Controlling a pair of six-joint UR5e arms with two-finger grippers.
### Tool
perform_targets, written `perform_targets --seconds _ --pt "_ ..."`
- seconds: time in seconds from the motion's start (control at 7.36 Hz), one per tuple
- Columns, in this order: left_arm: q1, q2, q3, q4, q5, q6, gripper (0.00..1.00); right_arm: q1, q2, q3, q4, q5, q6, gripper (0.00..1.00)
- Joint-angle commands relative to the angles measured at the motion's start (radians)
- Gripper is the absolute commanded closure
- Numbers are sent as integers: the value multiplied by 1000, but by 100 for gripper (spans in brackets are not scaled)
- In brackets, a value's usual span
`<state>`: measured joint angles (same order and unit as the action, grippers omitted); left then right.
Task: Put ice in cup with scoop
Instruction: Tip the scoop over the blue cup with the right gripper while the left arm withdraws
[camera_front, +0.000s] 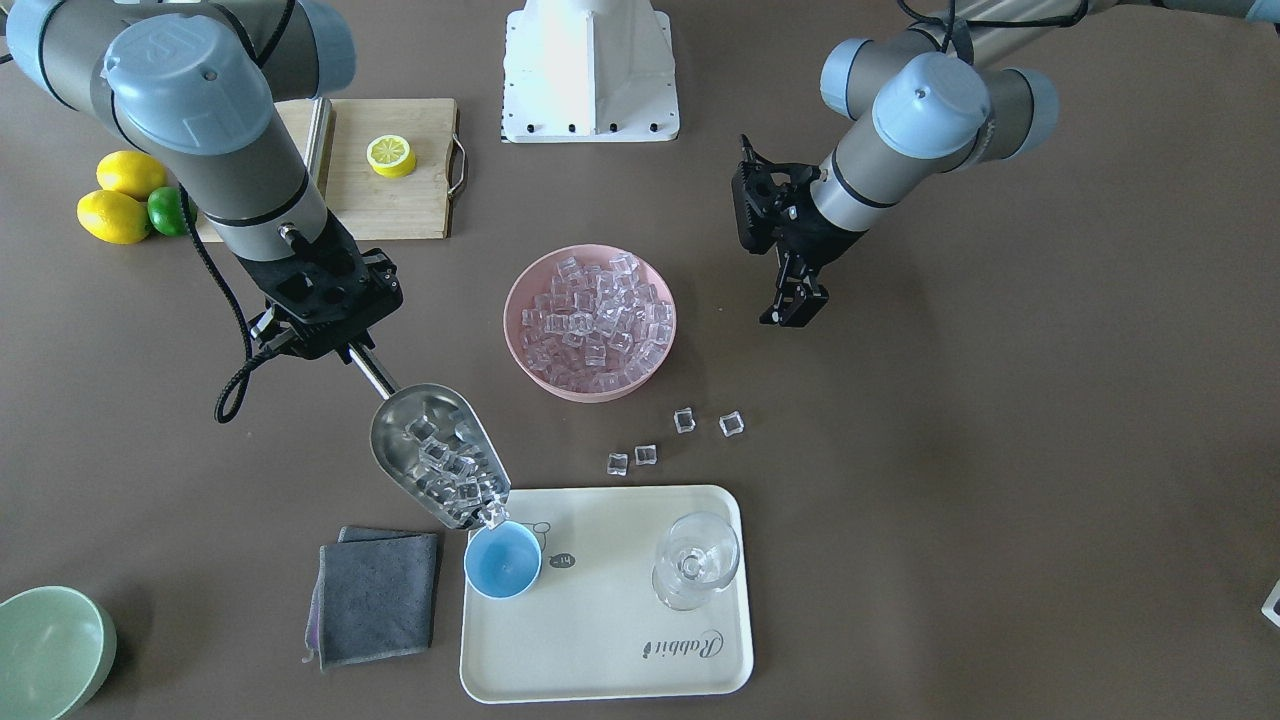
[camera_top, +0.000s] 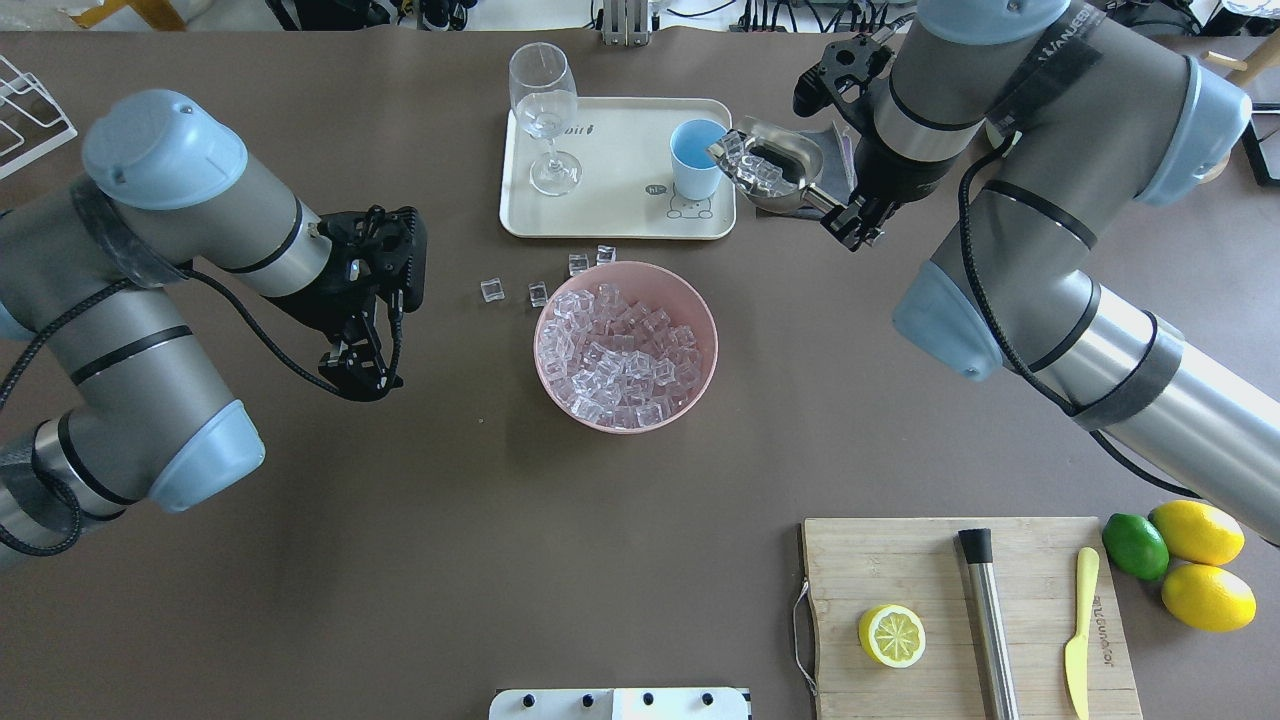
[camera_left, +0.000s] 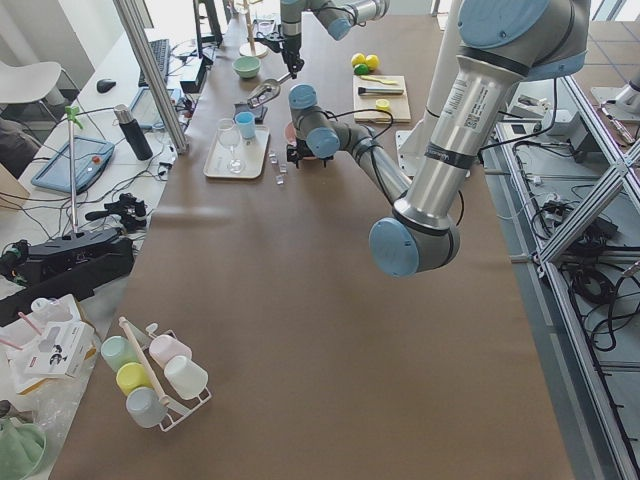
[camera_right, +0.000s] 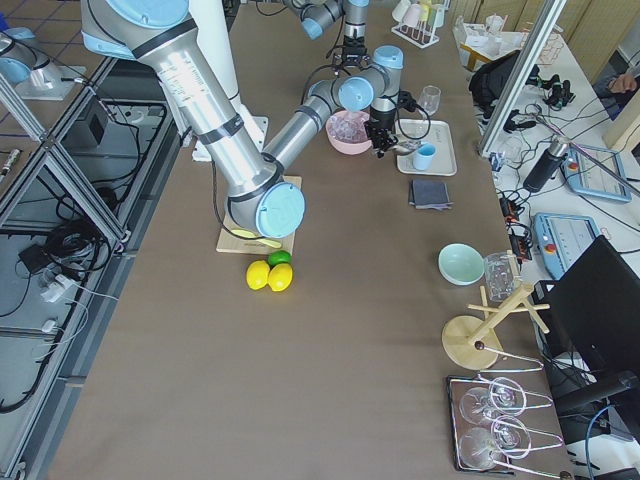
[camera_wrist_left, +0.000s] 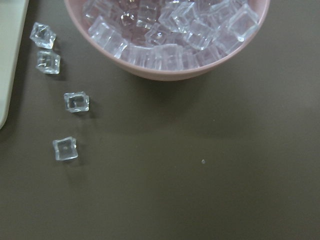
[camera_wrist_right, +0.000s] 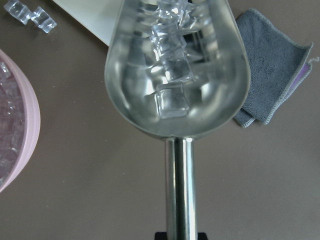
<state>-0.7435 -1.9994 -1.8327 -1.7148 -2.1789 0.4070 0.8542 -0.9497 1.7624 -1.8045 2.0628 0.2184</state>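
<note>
My right gripper is shut on the rod handle of the steel scoop. The scoop holds several ice cubes and tilts down, its lip right at the rim of the light-blue cup. One cube sits at the lip. The cup stands on the cream tray, and I see only blue inside it. The pink bowl is full of ice. My left gripper hangs empty beside the bowl, its fingers wide open. In the overhead view the scoop meets the cup.
Several loose cubes lie between the bowl and the tray. A stemmed glass stands on the tray. A grey cloth lies beside the tray, under the scoop's side. A green bowl, a cutting board and lemons are farther off.
</note>
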Motion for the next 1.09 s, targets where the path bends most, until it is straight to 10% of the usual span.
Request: perform_targets --seconds 0.0,0.95 --pt "-116 52 -30 49 -2 10 1 60 48 -96 -21 55 -10 100" --pt "-543 290 -13 129 -251 -243 1 57 187 -176 -202 73 -134 100"
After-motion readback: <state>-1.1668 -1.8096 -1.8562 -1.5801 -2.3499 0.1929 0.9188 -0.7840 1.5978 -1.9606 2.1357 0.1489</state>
